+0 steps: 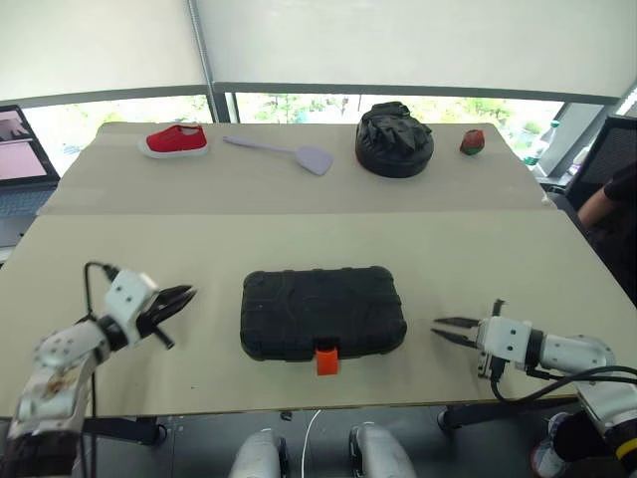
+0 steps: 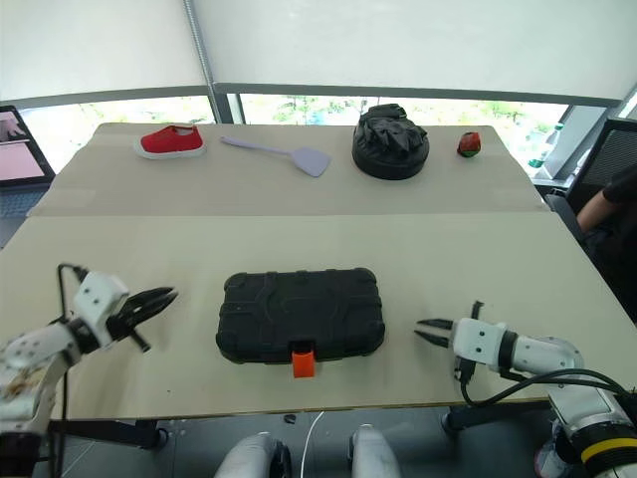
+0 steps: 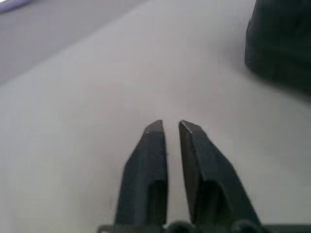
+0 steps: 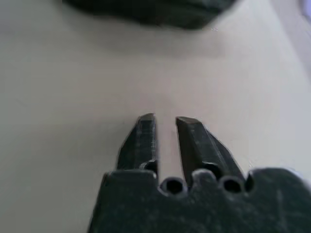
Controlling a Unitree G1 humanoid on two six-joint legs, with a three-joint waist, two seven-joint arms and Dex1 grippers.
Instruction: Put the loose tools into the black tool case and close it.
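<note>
The black tool case (image 1: 323, 311) lies flat near the table's front edge with its lid down and its orange latch (image 1: 326, 359) facing me. No loose tools are in view. My left gripper (image 1: 187, 295) hovers to the left of the case, shut and empty, pointing toward it. On the other side, my right gripper (image 1: 440, 330) is also shut and empty, a short gap from the case's right end. In the left wrist view the fingertips (image 3: 154, 128) nearly touch, with a corner of the case (image 3: 279, 43) beyond. The right wrist view shows the same narrow slit between its fingertips (image 4: 146, 121).
Along the far side of the table lie a red shoe (image 1: 176, 140), a lilac spatula (image 1: 284, 151), a round black lumpy bundle (image 1: 394, 139) and a small red object (image 1: 472, 141). A laptop (image 1: 20, 149) stands at the left edge. A person's arm (image 1: 609, 199) shows at the right.
</note>
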